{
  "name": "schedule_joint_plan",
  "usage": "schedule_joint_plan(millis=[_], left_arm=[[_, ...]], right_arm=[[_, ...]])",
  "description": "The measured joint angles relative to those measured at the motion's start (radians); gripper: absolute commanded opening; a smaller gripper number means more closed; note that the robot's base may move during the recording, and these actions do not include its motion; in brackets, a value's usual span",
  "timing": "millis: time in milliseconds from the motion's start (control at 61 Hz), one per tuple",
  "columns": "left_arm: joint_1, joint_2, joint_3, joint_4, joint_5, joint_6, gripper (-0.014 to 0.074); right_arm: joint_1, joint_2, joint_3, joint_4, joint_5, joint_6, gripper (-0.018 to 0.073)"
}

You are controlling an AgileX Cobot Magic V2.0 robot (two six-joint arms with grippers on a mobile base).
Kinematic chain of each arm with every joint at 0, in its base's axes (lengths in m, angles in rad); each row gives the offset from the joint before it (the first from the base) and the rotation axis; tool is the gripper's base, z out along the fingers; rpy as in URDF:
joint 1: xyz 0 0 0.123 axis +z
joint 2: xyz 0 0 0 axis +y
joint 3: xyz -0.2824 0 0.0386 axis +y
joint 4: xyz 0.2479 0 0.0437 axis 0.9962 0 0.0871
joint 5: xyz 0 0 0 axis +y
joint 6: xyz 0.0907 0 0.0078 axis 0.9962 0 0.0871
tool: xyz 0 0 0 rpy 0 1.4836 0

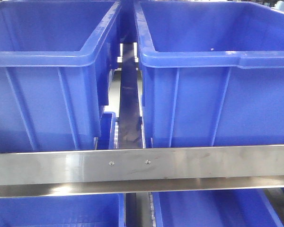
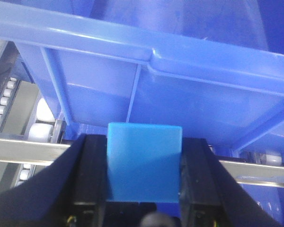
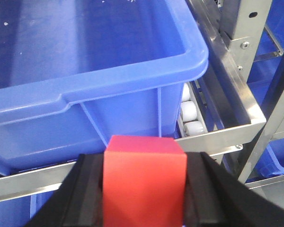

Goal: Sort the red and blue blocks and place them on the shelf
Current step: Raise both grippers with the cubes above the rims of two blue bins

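Note:
In the left wrist view my left gripper (image 2: 144, 163) is shut on the blue block (image 2: 144, 161), pressed between its two black fingers (image 2: 92, 175). It sits low in front of a blue bin's side wall, below that bin's rim. My right gripper (image 3: 143, 184) is shut on the red block (image 3: 143, 182), held in front of and slightly below a blue bin's rim. The shelf shows as a steel front rail (image 1: 142, 163) with two screws in the front view and as rails with white rollers (image 3: 191, 113) in the wrist views. Neither gripper nor block appears in the front view.
Two large blue bins (image 1: 42, 56) (image 1: 217, 56) stand side by side on the upper tier, a narrow gap with a roller track between them. More blue bins (image 1: 203, 208) sit on the tier below. A perforated steel upright (image 3: 244, 28) stands at the shelf's right.

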Motion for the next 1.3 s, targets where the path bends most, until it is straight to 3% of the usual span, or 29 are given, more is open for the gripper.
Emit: schedule_joint_plan(millis=[869,1296], left_arm=[[0.000,0.000,0.000,-0.001,0.000,0.000,0.0124],[0.000,0.000,-0.023,-0.065,-0.015,-0.001,0.0125]], right_arm=[[0.000,0.000,0.000,0.000,0.000,0.000,0.0049],[0.000,0.000,0.000,0.000,-0.085,0.000,0.0049]])
